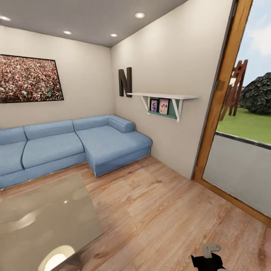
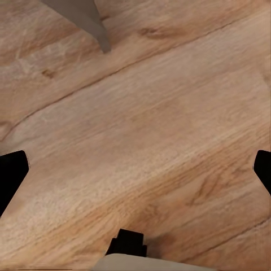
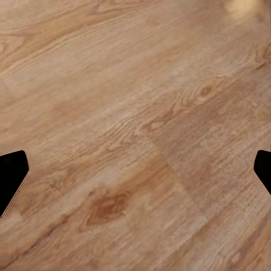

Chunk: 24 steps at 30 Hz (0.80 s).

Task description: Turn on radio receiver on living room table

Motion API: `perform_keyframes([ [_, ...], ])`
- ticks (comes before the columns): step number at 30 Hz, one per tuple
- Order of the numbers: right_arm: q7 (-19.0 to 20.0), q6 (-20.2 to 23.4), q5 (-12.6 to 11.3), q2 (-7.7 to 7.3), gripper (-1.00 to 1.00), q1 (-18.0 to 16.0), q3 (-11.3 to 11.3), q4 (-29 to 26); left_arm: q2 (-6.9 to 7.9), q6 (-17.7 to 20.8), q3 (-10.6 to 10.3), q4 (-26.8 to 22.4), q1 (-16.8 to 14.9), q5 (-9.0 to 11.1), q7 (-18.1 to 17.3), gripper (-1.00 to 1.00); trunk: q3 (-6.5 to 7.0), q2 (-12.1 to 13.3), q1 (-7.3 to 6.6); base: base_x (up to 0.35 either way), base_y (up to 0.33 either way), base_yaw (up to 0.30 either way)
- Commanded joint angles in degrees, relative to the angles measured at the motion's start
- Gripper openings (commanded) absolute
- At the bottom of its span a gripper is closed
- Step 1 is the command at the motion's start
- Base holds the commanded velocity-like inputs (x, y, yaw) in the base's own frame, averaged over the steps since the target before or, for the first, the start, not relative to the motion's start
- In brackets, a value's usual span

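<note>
The table [image 1: 41,214] stands at the lower left of the head view, low, with a glossy grey top that reflects the ceiling lights. The radio receiver is out of view; the part of the tabletop I see carries nothing red. My left gripper [image 2: 135,175] hangs open over the wood floor, its black fingertips [image 2: 11,175] far apart at the picture's edges. My right gripper [image 3: 135,175] is open in the same way above bare planks, with nothing between its fingers [image 3: 11,175]. A piece of my right arm [image 1: 207,258] shows at the bottom of the head view.
A blue corner sofa [image 1: 75,143] runs along the back wall under a framed crowd picture [image 1: 30,79]. A white wall shelf [image 1: 163,98] juts from the right wall, beside a glass door with a wooden frame [image 1: 220,98]. A grey table leg stands near the left gripper. Wood floor [image 1: 158,210] stretches between table and door.
</note>
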Motion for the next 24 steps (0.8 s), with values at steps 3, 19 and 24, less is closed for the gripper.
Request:
perform_keyframes([
  [3, 0.0, 0.0, 0.0, 0.00, 1.00, 0.0, 0.0, 0.0, -0.19, -0.1, -0.1, 0.0, 0.0, -0.2, 0.0, 1.00, 0.00, 0.0, 0.00, 0.000, 0.000, 0.300],
  [19, 0.0, -0.1, -0.1, -0.09, 1.00, 0.0, -0.1, 0.0, -0.53, -10.9, -0.4, 1.9, 0.0, -0.4, -0.1, 1.00, 0.00, 0.0, 0.00, 0.000, 0.000, 0.300],
  [24, 0.1, -0.1, -0.1, -0.09, 1.00, 0.0, -0.1, 0.0, -0.44, -10.8, -0.4, 2.1, 0.0, -0.4, 0.0, 1.00, 0.00, 0.0, 0.00, 0.000, 0.000, 0.300],
])
